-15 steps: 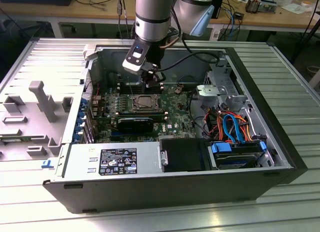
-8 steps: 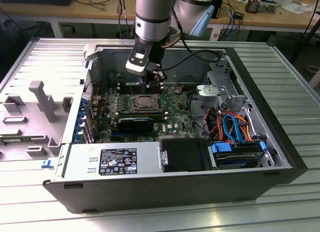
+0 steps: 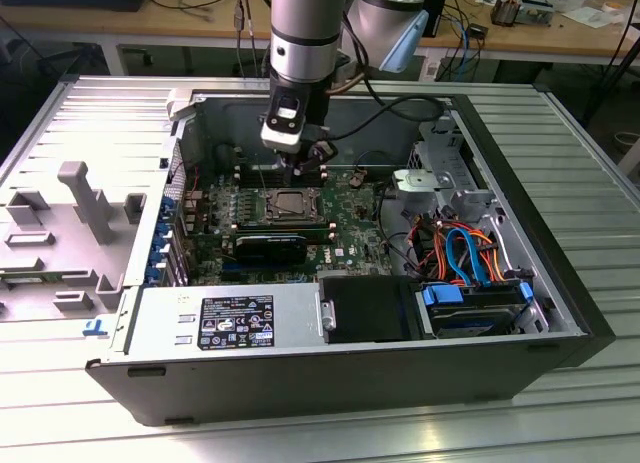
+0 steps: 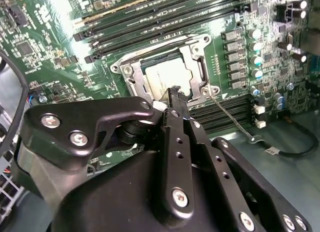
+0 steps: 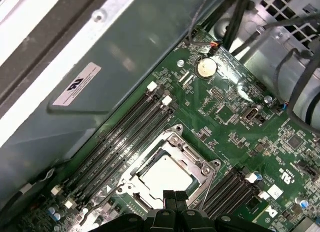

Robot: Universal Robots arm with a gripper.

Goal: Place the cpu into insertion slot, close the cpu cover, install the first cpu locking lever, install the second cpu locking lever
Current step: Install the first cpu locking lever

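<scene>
The gripper's black body sits closest in the second wrist view, its fingers (image 4: 176,142) pressed together with nothing visible between them. The gripper (image 4: 175,93) tip rests at the edge of the cpu cover (image 4: 193,55), which lies flat over the insertion slot (image 5: 143,165). The cpu (image 4: 167,74) sits just beyond the tip, seated in the slot and showing through the cover's opening. A thin locking lever (image 4: 232,117) angles away from the cover's corner. Long memory slots (image 4: 165,16) lie farther off.
</scene>
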